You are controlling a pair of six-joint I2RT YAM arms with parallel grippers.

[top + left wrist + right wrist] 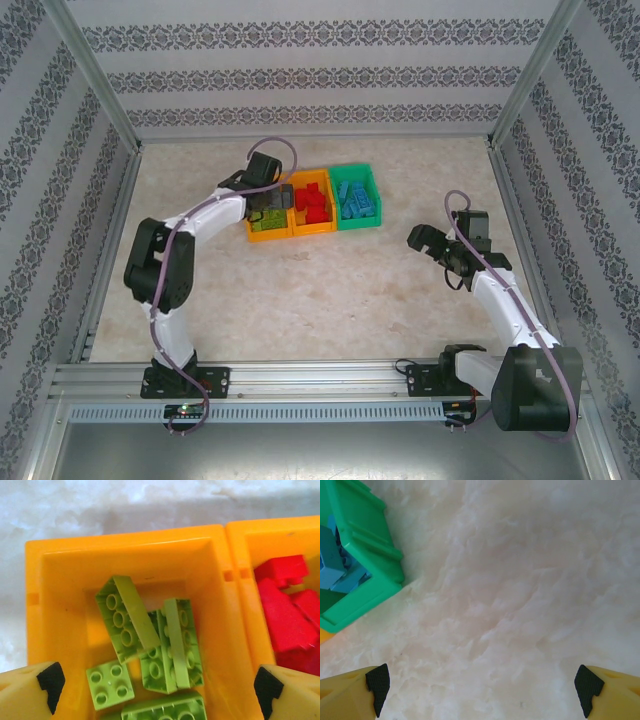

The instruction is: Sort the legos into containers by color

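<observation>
Pale marbled tabletop [300,300], bins [311,175] toward far edge, lime green legos [165,650] in left orange bin [125,542] beneath spread left pincer [160,692], red legos [314,203], blue legos [356,200] alongside, right pincer [482,690] spread empty near right edge.

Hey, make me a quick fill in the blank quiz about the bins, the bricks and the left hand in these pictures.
1. The left bin, holding the lime green bricks, is coloured ____.
2. The right bin, holding the blue bricks, is coloured ____.
3. The middle bin holds bricks coloured ____.
4. The left hand hangs above the lime green bricks with its jaws ____.
Missing words: orange; green; red; open.
</observation>
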